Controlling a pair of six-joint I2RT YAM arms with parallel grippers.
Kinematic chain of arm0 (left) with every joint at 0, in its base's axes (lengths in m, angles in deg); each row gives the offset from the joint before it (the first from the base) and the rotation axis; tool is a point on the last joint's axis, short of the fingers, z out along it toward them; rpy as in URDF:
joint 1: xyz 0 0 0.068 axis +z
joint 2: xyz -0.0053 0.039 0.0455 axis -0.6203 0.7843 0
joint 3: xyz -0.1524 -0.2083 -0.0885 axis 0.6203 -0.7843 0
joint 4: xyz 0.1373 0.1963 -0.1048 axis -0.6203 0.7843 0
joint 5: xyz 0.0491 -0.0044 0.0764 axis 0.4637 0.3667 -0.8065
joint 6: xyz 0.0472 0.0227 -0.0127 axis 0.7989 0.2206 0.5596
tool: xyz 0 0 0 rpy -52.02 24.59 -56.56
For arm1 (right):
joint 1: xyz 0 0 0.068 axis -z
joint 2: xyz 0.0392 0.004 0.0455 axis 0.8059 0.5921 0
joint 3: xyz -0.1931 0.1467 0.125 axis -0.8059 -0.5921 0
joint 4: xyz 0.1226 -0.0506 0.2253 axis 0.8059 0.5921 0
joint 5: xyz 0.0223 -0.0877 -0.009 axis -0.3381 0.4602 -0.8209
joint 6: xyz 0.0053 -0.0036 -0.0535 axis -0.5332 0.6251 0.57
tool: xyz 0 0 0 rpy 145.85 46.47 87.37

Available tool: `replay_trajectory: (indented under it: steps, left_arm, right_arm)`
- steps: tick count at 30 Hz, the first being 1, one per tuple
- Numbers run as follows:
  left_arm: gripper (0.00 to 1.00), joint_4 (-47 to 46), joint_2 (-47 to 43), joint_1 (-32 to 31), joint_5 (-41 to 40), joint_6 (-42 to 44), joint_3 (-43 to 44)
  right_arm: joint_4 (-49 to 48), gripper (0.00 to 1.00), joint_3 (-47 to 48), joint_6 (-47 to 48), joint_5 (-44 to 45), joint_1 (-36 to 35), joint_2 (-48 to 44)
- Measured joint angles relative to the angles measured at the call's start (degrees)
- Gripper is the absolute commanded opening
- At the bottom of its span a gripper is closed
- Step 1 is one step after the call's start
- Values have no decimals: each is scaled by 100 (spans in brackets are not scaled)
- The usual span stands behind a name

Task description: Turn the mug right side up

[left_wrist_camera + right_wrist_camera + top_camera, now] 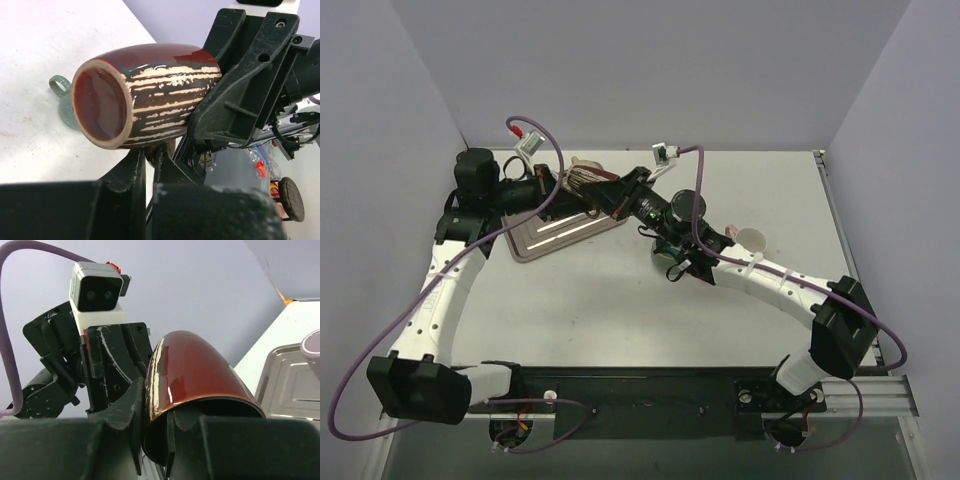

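Top external: mug (588, 180) by tray (552, 236), white table (620, 310), lilac walls (650, 70).

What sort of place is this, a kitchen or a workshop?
Most likely a robotics lab test cell: a cabled left arm and right arm bolted at a white table, blank walls around it, with a mug and metal tray as props.

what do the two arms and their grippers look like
The left arm and right arm have white links, black joints and a purple cable each. The left gripper and right gripper are black, scuffed, two-fingered; the left wrist's white camera has a red tab.
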Motion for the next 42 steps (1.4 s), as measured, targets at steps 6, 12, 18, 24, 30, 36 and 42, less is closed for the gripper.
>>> replay_trajectory:
  steps: [6,12,18,24,30,36,42]
  left_arm:
    - [89,758,208,-28,-313,728,216]
    - [90,1231,435,874,-2020,1886,310]
    - [91,870,866,892,-3845,2522,162]
    - [91,466,1996,767,-5003,2763,323]
    - [93,468,3215,590,-5549,2826,1379]
    - [95,651,4472,328,-5969,2837,3008]
    - [96,1040,5272,280,-6262,2833,3880]
  right_arm:
    - [1838,0,59,857,212,35,-599]
    - [5707,0,1165,2337,898,37,-774]
    - [7525,0,586,2771,1099,7,-570]
    - [8085,0,24,2793,1106,-136,164]
    - [8150,4,-48,2791,1016,-205,509]
    - [8115,20,-42,2800,1008,-208,894]
    - [8070,45,-33,2833,986,-201,1056]
